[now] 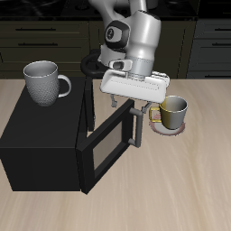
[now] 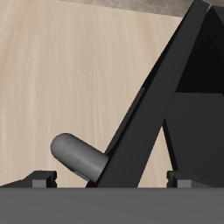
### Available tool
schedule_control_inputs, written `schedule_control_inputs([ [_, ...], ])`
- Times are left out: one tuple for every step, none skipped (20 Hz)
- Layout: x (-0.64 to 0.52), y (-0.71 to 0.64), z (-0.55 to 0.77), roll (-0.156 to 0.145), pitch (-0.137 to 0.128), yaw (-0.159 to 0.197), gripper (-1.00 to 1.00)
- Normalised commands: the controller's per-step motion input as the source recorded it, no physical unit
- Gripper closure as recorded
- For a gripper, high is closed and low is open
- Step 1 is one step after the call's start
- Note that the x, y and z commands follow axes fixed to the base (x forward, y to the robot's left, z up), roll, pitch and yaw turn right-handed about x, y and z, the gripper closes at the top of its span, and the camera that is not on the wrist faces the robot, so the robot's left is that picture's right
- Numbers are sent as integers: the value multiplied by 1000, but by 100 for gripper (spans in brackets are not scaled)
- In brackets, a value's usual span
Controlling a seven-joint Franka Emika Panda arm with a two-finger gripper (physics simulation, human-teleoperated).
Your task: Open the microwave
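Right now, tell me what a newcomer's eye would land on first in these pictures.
First the microwave, a large matte black box on the wooden table, its door swung partly open with the gripper right at the grey bar handle. Next the grey mug standing on top of the microwave. Then the olive mug on a small plate just beyond the handle.

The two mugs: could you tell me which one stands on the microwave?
The grey mug stands on the microwave; the yellowish mug sits on a plate on the table.
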Motion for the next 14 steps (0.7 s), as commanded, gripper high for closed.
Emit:
schedule_control_inputs([
  [161, 337, -51, 56, 63, -112, -100],
  [62, 293, 60, 23, -52, -2, -100],
  [225, 357, -104, 37, 21, 9, -100],
  [146, 352, -91, 71, 79, -65, -100],
  [102, 491, 26, 59, -41, -23, -100],
  [65, 374, 19, 83, -36, 40, -100],
  [-16, -54, 14, 0, 0, 0, -100],
  [248, 588, 262, 89, -34, -90, -100],
  [118, 319, 123, 62, -47, 8, -100],
  [147, 216, 80, 25, 51, -99, -100],
  [84, 355, 96, 71, -1, -27, -100],
  [43, 330, 82, 80, -44, 13, -100],
  [-86, -90, 7, 0, 0, 0, -100],
  [89, 358, 55, 37, -10, -22, -100],
])
